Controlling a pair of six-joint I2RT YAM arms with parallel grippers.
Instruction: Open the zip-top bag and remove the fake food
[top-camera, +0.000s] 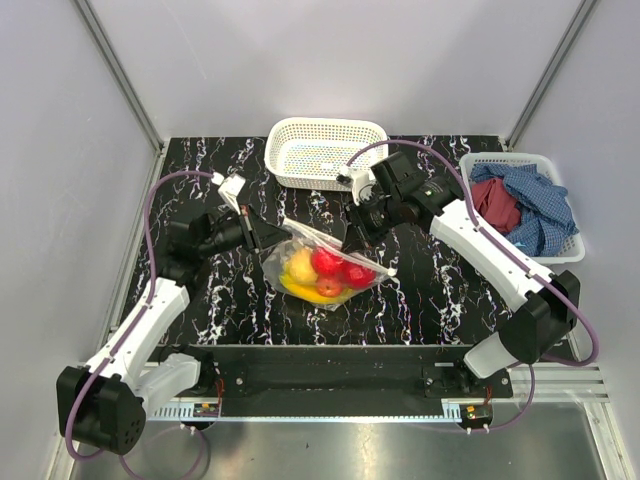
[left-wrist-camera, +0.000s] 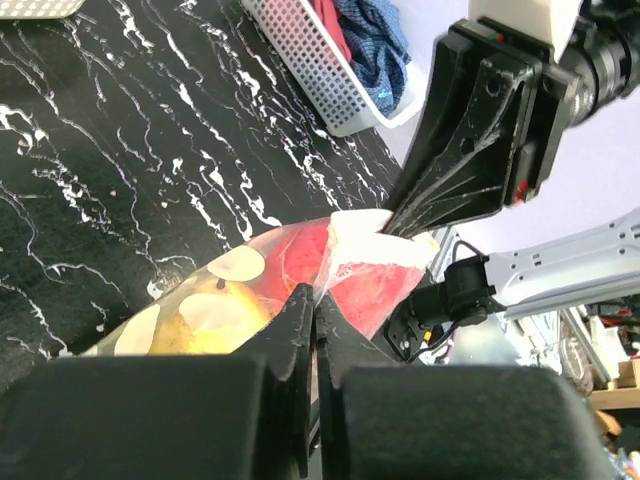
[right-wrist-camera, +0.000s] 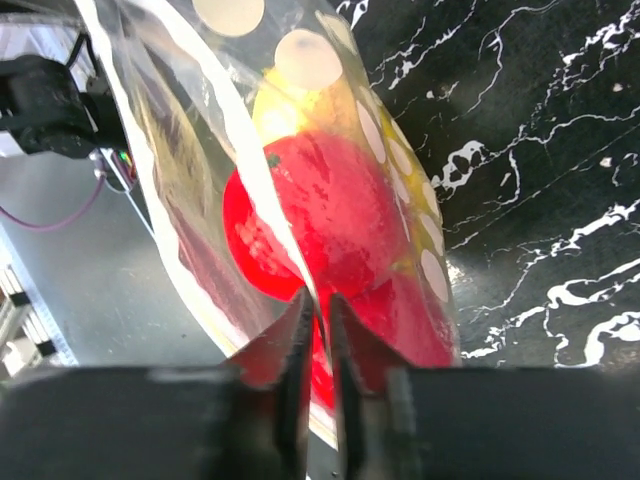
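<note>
The clear polka-dot zip-top bag (top-camera: 322, 262) hangs between both grippers above the black marble table (top-camera: 430, 290), full of fake food: red apple pieces (top-camera: 327, 262), a yellow-orange fruit (top-camera: 301, 262) and a yellow banana bunch (top-camera: 305, 291). My left gripper (top-camera: 270, 234) is shut on the bag's top left edge; in the left wrist view (left-wrist-camera: 316, 302) its jaws pinch the plastic (left-wrist-camera: 350, 255). My right gripper (top-camera: 352, 232) is shut on the top right edge; in the right wrist view (right-wrist-camera: 318, 305) the bag (right-wrist-camera: 300, 130) and a red apple piece (right-wrist-camera: 330, 215) fill the frame.
A white mesh basket (top-camera: 327, 150) stands at the back centre. A second white basket (top-camera: 522, 205) at the right holds red and blue cloths (top-camera: 530, 200). Grey walls enclose the table on three sides.
</note>
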